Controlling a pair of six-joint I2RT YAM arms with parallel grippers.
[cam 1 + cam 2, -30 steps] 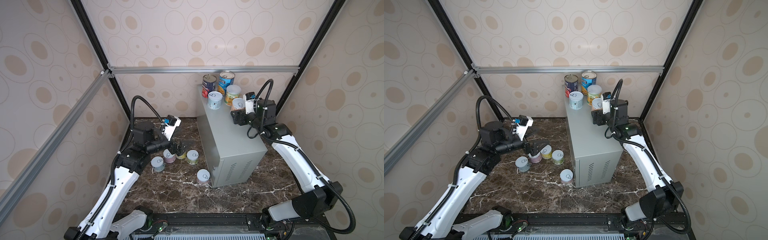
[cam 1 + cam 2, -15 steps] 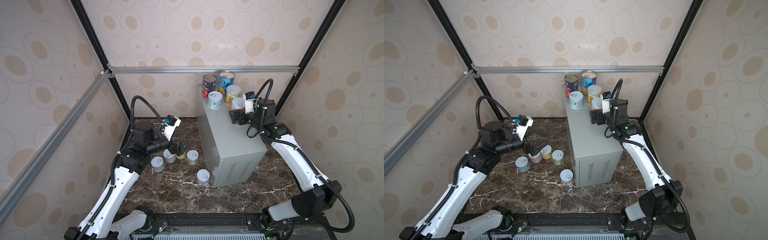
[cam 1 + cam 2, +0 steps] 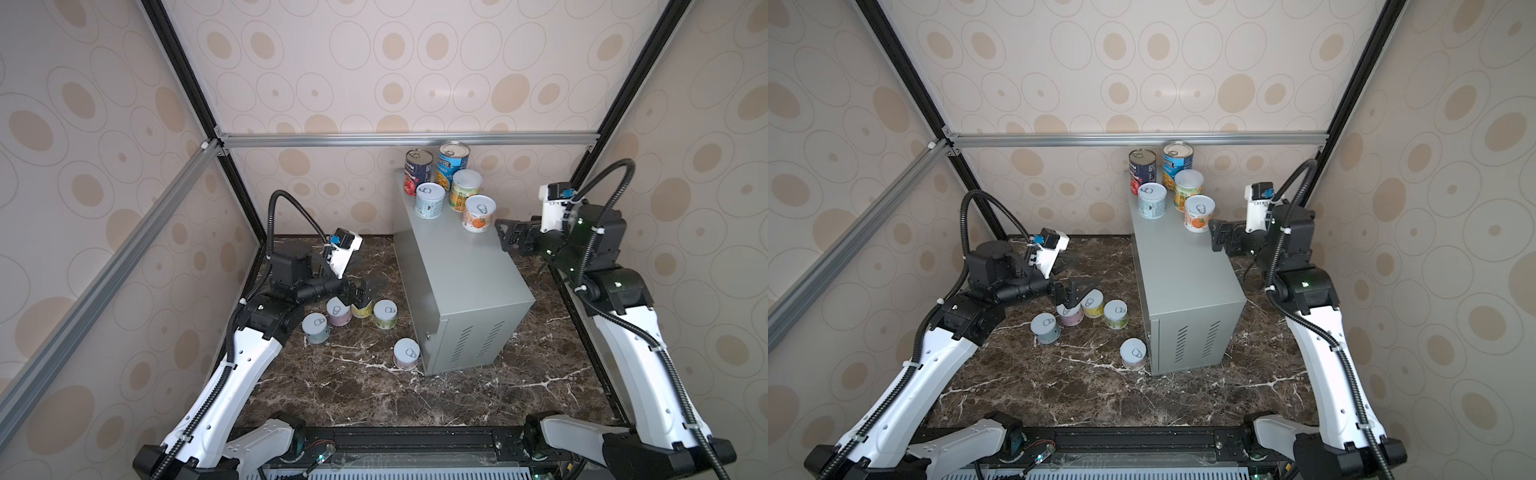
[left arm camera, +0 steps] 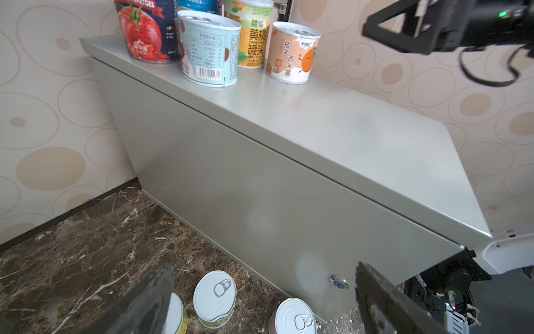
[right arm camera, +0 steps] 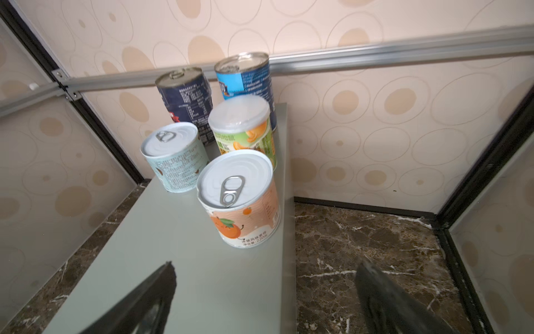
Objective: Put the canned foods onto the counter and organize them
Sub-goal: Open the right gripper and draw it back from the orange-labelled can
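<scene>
Five of the canned foods stand at the far end of the tall grey sheet-metal box [image 3: 457,270]: the navy-red metal-topped can [image 3: 419,172] and blue-yellow metal-topped can [image 3: 453,160] at the back; the white-lidded green-yellow can [image 3: 464,189] and pale blue pull-tab can [image 3: 430,200] before them; the orange-printed pull-tab can [image 3: 479,214] nearest, close to the top's right edge. Five short cans wait on the dark marble table [image 3: 353,390]; four cluster left of the box, and a lone short can [image 3: 406,353] sits just beside its front left corner.

The right hand [image 3: 505,237] is spread and empty, near the orange-printed can but apart from it; the left hand [image 3: 359,293] is spread too, high above the yellow-labelled can [image 3: 361,309] and pink-labelled can [image 3: 338,312]; which it aims for I cannot tell.

The next pick looks like the left hand's; it should straddle one can only, since the neighbours crowd close; grip the wall squarely, lift above the box's top edge, and set down before the pale blue can. The right hand should draw straight back; a sideways brush could push the orange-printed can off the edge.
</scene>
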